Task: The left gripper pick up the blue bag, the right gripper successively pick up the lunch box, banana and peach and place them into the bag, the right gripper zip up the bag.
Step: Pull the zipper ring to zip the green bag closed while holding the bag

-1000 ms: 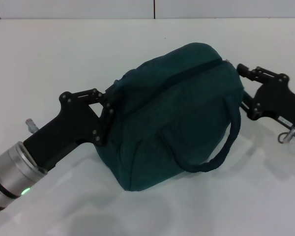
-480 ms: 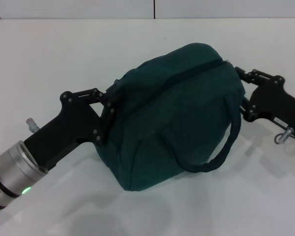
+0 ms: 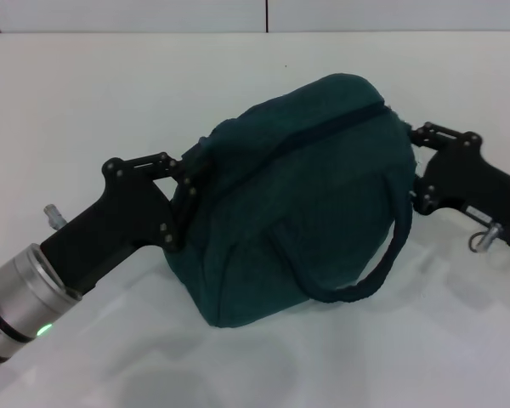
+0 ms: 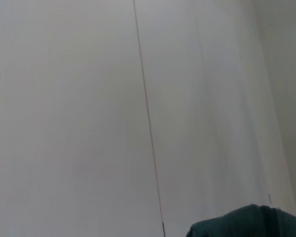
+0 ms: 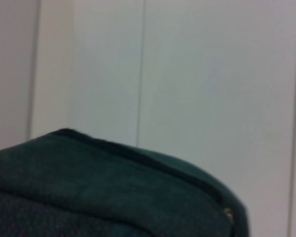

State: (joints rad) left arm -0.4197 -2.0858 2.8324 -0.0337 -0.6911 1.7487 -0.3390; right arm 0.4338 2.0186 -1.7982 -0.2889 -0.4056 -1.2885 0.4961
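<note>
Bare test bench in a laboratory-like room. A plain white table extends under and beyond both grippers; behind it, past the fingertips, stands a wall of smooth white panels divided by thin vertical seams. No household furnishings appear.

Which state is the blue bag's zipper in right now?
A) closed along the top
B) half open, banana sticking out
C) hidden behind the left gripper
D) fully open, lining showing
A: in the head view the blue bag shows one closed dark seam along its top, with no lining or contents visible; the left gripper is at one end and the right gripper at the other.
</note>
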